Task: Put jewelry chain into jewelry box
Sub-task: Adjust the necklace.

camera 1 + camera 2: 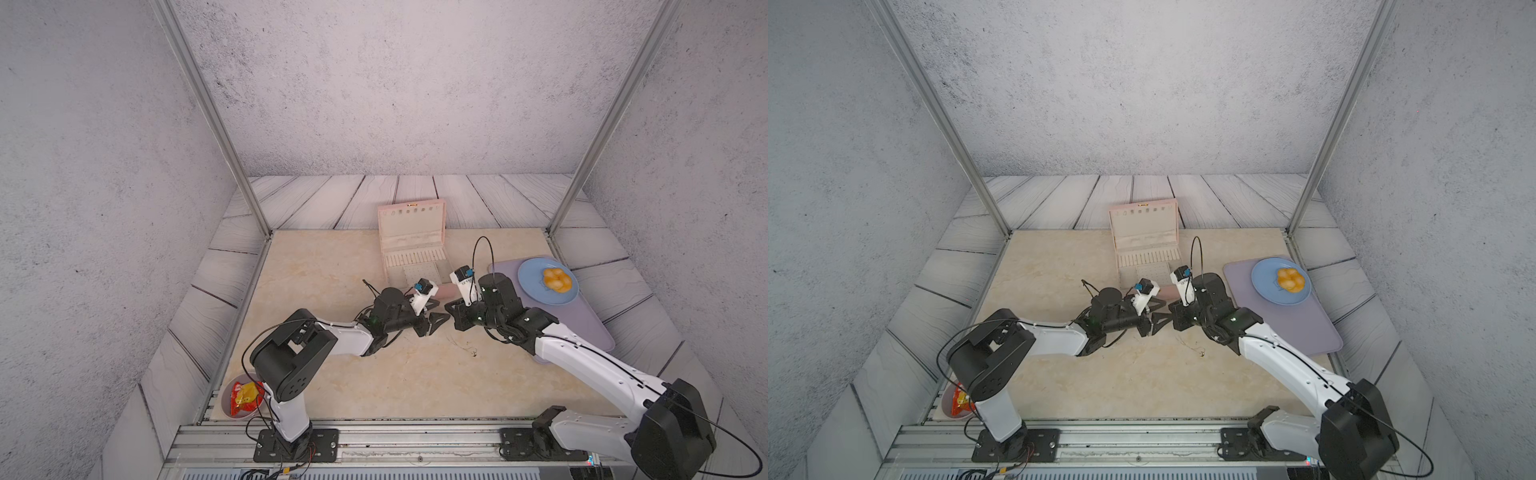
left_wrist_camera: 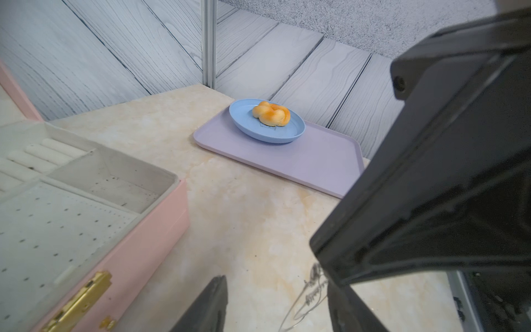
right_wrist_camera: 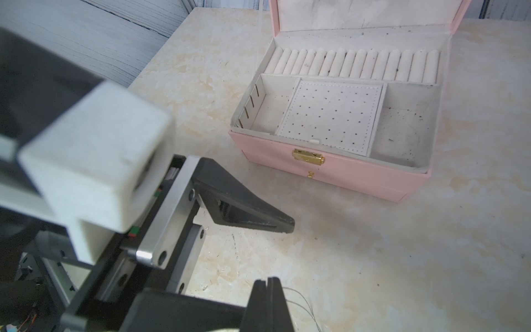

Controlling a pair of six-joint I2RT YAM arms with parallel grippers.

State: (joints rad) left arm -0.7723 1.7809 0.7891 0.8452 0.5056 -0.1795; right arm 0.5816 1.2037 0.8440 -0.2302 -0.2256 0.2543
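The right gripper (image 3: 267, 283) is pinched shut, apparently on the chain (image 2: 313, 296). The chain's loop hangs between the parted jaws of the left gripper (image 2: 275, 290), near the open box (image 3: 344, 172). The 2 sets of fingers almost touch, so closing could knock them together. It could also catch only 1 strand, and the fine chain would slip to the table.

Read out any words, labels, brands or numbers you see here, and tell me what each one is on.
None can be read.
Red and yellow print on the packet: too blurred to read.
Dark marks on the right arm's camera block: too small to read.
The box and its clasp: no lettering visible.
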